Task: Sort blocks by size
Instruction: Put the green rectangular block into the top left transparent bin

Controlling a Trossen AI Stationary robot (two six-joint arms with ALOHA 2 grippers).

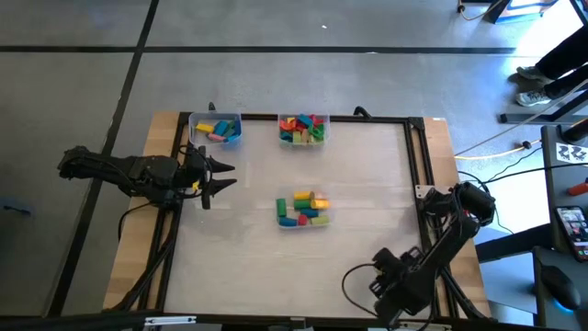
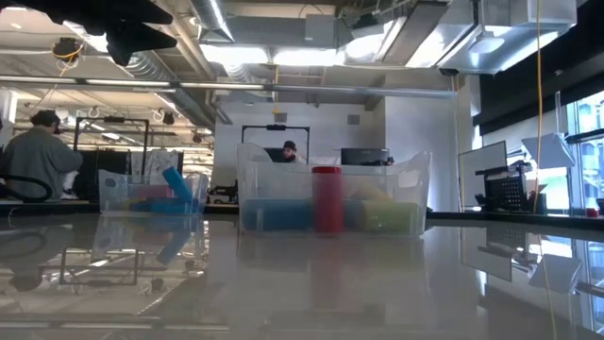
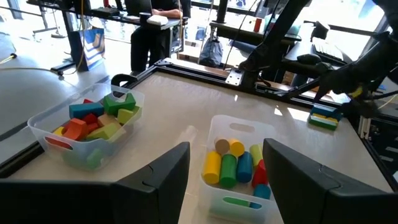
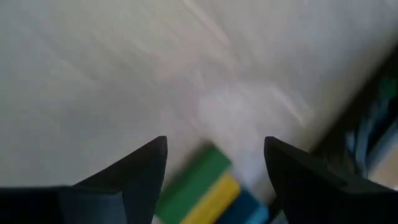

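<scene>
One camera looks straight down on the whole counter [image 1: 294, 257]; another sits at counter height, facing level across the tubs [image 2: 330, 203] into the room. The left wrist camera looks across two tubs those views share, while the right wrist camera faces close down at the counter.

- Three clear plastic tubs holding toy blocks stand on the wooden table [image 1: 367, 230]: one [image 1: 217, 128] at eleven o'clock, one [image 1: 303, 129] at twelve, one [image 1: 302, 210] central.
- The left gripper [image 1: 223, 176] hangs at nine o'clock, beside the eleven o'clock tub.
- The right gripper [image 4: 214, 163] sits at five o'clock.
</scene>
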